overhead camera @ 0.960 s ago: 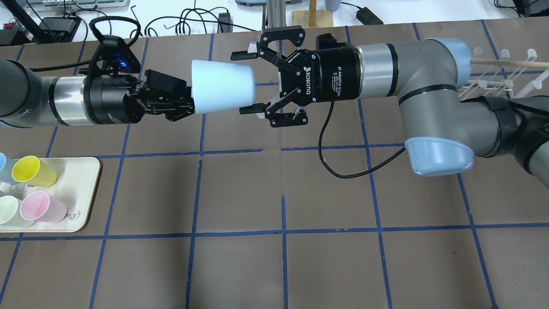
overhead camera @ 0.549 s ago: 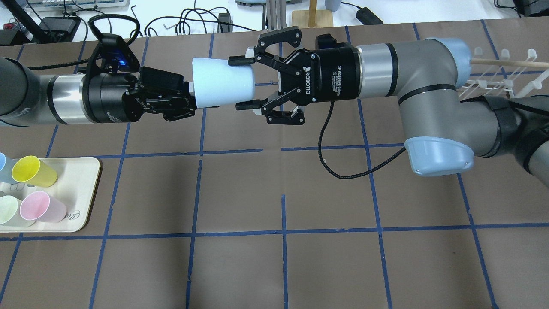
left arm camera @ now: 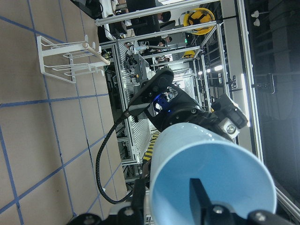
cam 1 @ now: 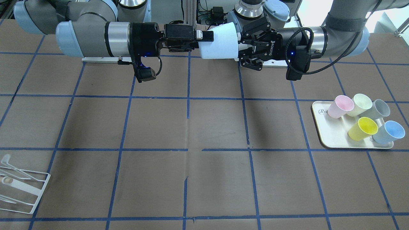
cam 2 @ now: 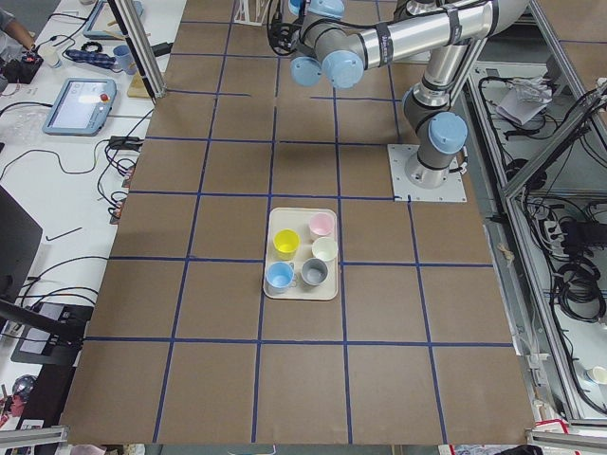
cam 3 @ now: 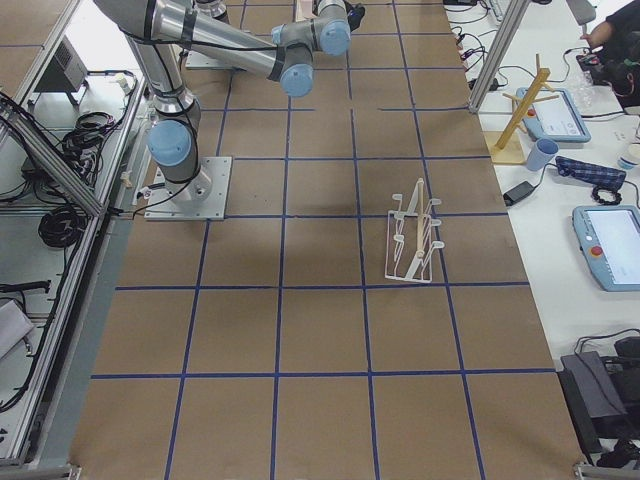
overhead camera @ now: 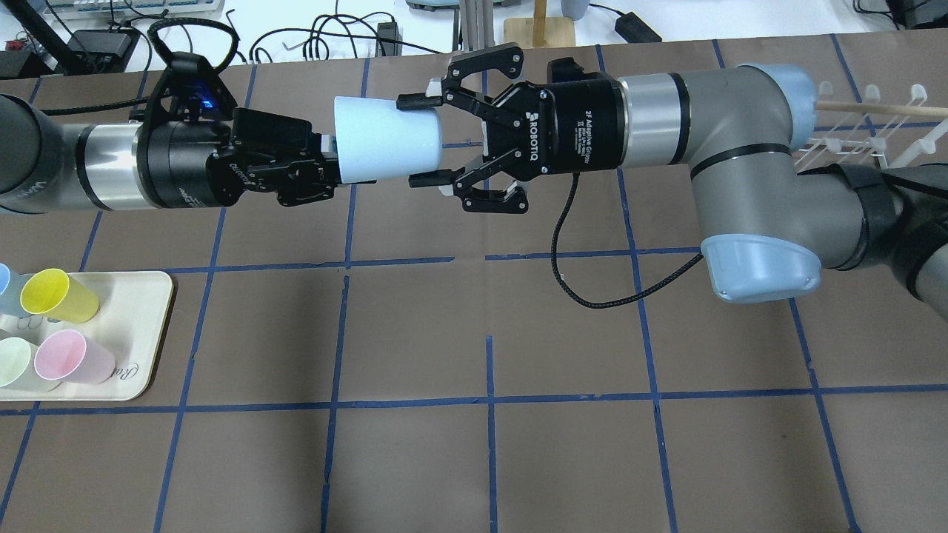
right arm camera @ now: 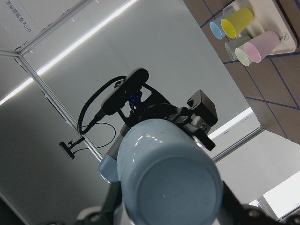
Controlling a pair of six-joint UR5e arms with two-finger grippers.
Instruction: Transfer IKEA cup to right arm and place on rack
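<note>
A brown paper-covered table [overhead camera: 489,459] marked off with blue tape lies under both arms, with cluttered benches and cables beyond its far edge. Above the middle of its far half, well clear of the surface, the IKEA cup [overhead camera: 385,141] hangs on its side, mouth toward the robot's left and base toward its right. The left gripper [overhead camera: 332,164] is opening at the rim, with one finger inside the mouth, as the left wrist view shows. The right gripper [overhead camera: 424,141] brackets the narrow base end. Its two pads appear to lie against the wall, so it seems to be pinching the cup, though how firmly cannot be told.

The rack [cam 3: 412,240] stands well apart on the robot's right, behind the right arm [overhead camera: 740,148] in the overhead view. The cream tray [overhead camera: 144,333] with the other tumblers, including a second light-blue tumbler [cam 1: 390,131], sits far off on the left.

The hand-over looks like the risky step. The right pads cover only a short stretch of a smooth, tapered wall, so a squeeze could push the cup out toward its base. If the left fingers let go before that grip is sound, the cup would likely fall to the table. If either arm pulls before the left fingers are clear, the thin plastic could twist or slip. The inner left finger might also drag the rim as it withdraws.
</note>
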